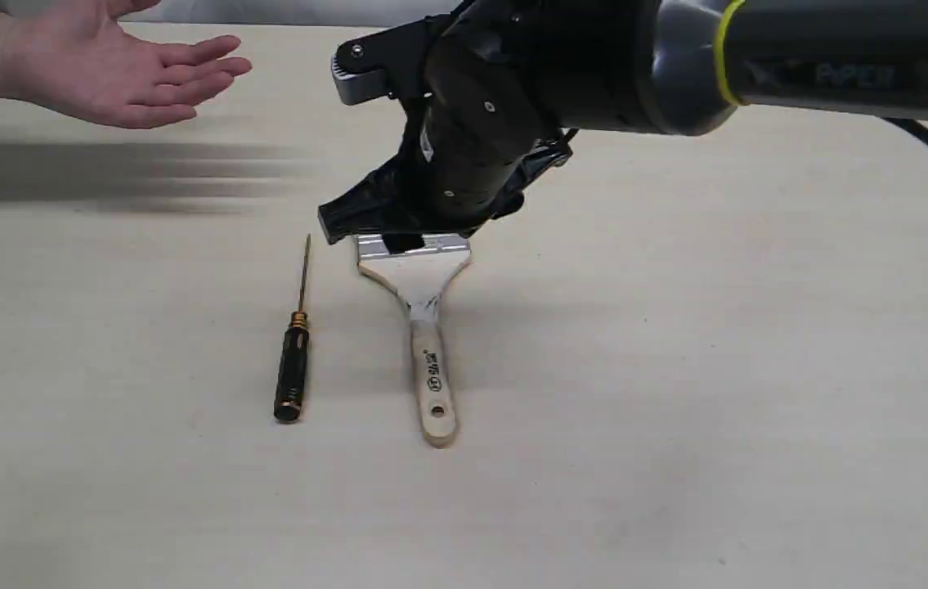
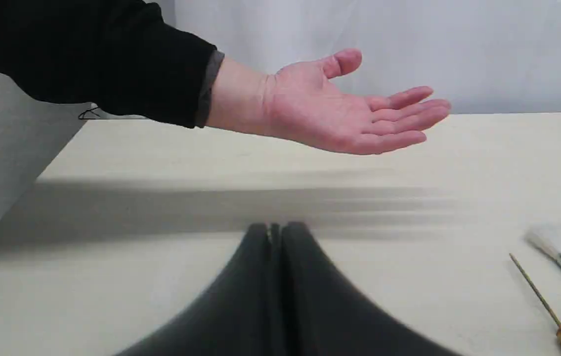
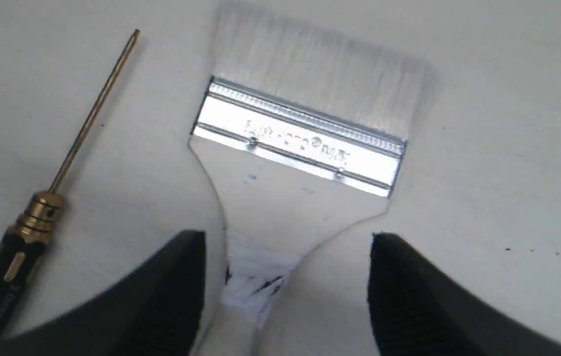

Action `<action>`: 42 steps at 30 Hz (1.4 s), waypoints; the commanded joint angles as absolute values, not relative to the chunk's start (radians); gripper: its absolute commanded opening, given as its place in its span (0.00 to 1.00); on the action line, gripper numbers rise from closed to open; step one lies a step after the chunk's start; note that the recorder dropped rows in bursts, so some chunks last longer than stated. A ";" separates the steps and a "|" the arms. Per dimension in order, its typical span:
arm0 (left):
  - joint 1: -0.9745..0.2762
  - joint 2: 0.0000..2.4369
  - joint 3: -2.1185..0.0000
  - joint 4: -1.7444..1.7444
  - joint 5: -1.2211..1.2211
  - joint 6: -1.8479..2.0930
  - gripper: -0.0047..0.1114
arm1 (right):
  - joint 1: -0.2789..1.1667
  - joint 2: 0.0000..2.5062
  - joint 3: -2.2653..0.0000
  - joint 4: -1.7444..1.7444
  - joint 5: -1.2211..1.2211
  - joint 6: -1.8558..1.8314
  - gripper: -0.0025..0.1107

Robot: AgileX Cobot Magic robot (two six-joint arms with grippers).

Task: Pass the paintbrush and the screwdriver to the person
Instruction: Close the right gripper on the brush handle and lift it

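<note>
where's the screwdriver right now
In the exterior view the screwdriver lies flat on the table, left of centre. It is just left of the paintbrush, roughly parallel to it and not touching it.

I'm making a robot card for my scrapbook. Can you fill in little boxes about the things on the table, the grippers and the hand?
paintbrush: lying flat on the table
screwdriver: flat beside the paintbrush, untouched
right gripper: open, one finger each side of the paintbrush's neck
left gripper: shut, holding nothing
person's hand: open, palm up, above the table, empty
handed over so far: nothing
</note>
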State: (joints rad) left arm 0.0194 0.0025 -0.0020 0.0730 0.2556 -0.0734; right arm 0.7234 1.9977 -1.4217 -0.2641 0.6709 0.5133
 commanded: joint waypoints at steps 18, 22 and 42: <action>0.011 0.000 0.000 0.067 0.250 -0.075 0.04 | 0.722 2.127 -1.430 -0.109 0.678 0.420 0.53; 0.011 0.000 0.000 0.067 0.250 -0.075 0.04 | 0.722 2.147 -1.430 -0.109 0.669 0.420 0.53; 0.011 0.000 0.000 0.071 0.248 -0.075 0.04 | 0.722 2.221 -1.430 -0.115 0.577 0.452 0.20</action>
State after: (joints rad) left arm 0.0194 0.0025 -0.0020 0.0711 0.2556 -0.0734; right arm 0.7234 2.1912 -1.4413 -0.1241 0.5653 0.4457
